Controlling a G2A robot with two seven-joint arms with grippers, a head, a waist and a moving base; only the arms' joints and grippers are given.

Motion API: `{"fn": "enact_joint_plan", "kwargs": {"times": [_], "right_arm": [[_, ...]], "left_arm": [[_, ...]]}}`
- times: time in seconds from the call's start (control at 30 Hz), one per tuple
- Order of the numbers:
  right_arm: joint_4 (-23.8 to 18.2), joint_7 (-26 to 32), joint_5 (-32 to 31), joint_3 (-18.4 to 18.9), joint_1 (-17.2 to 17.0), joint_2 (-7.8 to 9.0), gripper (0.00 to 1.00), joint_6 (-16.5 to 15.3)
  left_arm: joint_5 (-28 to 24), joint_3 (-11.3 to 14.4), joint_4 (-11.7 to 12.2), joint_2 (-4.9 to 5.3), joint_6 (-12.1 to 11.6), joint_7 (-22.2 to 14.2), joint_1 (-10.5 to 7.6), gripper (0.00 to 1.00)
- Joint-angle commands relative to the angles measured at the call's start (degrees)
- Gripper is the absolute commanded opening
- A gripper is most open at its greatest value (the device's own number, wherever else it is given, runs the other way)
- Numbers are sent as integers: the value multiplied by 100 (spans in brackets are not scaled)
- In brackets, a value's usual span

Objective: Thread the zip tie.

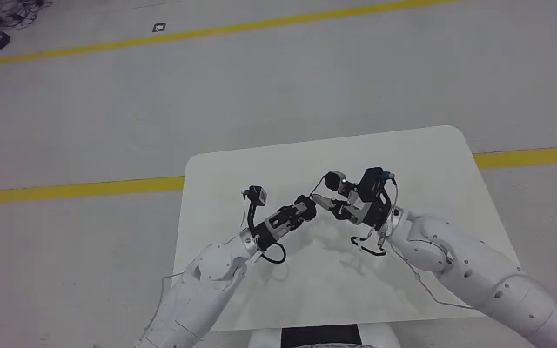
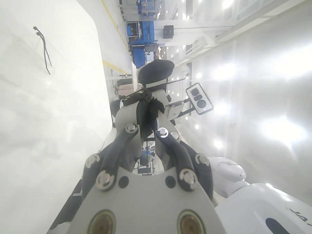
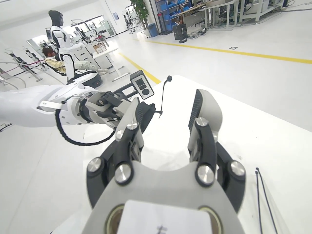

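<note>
The left gripper (image 2: 145,105) has its fingers drawn almost together and pinches a dark strip, the zip tie (image 3: 162,96). The right gripper (image 3: 173,98) has its jaws wide apart and nothing in them. Both hang above the middle of the table (image 1: 418,157), facing each other, with their tips just beside one another.

The zip tie stands nearly upright with its head at the top. Its lower end is level with the left gripper's tip. It stands in the gap between the right gripper's fingers, close to one and well clear of the other. Whether it touches the nearer finger cannot be told.

Obstructions:
- In the right wrist view, that nearer finger covers part of the left gripper, but the fingertips show just past it, with the tie coming out at their tip.
- In the left wrist view, a finger of the right gripper stands just beyond the left fingertips and blocks sight of the strip's far part.

Two spare ties (image 3: 258,196) lie flat on the table side by side, heads together. They are near the right gripper but apart from it.

Beyond the table, a yellow floor line (image 1: 87,189) runs across and passes behind the tabletop. A second line (image 1: 261,26) runs farther off.

At the far side of the room stands a rack (image 3: 170,8) carrying blue bins (image 3: 181,0); their contents cannot be made out. A potted plant (image 3: 137,3) stands beside it.
</note>
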Motion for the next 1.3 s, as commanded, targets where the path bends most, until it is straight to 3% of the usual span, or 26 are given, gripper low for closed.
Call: {"fn": "enact_joint_plan", "kwargs": {"times": [0.0, 0.17, 0.23, 0.5, 0.53, 0.87, 0.97, 1.27], "right_arm": [[21, -65, -73, 91, -54, 11, 45, 0], [99, -318, -287, 361, -276, 38, 52, 38], [140, -390, -431, 469, -384, 44, 60, 159], [142, -748, -1356, 576, -636, 0, 62, 430], [151, -816, -1471, 566, -653, -14, 100, 477], [160, -807, -1475, 571, -656, -16, 100, 496], [239, -1019, -1544, 557, -692, -65, 100, 472], [693, -2047, -2130, 328, -647, -282, 100, 479]], "left_arm": [[-260, -14, -17, -9, 0, -105, 5, 0], [-1028, -61, -20, -33, 0, -526, 18, 0], [-1320, -74, -13, -45, 0, -703, 23, 0], [-2085, -79, 81, -81, 11, -1197, 9, 0], [-2084, -80, 84, -81, 11, -1206, 3, 0], [-2062, -72, 87, -84, 50, -1125, 1, 0], [-2615, 34, 26, -127, 179, -1181, 22, 0], [-3964, 272, 246, -252, 431, -1680, -47, 0]]}}
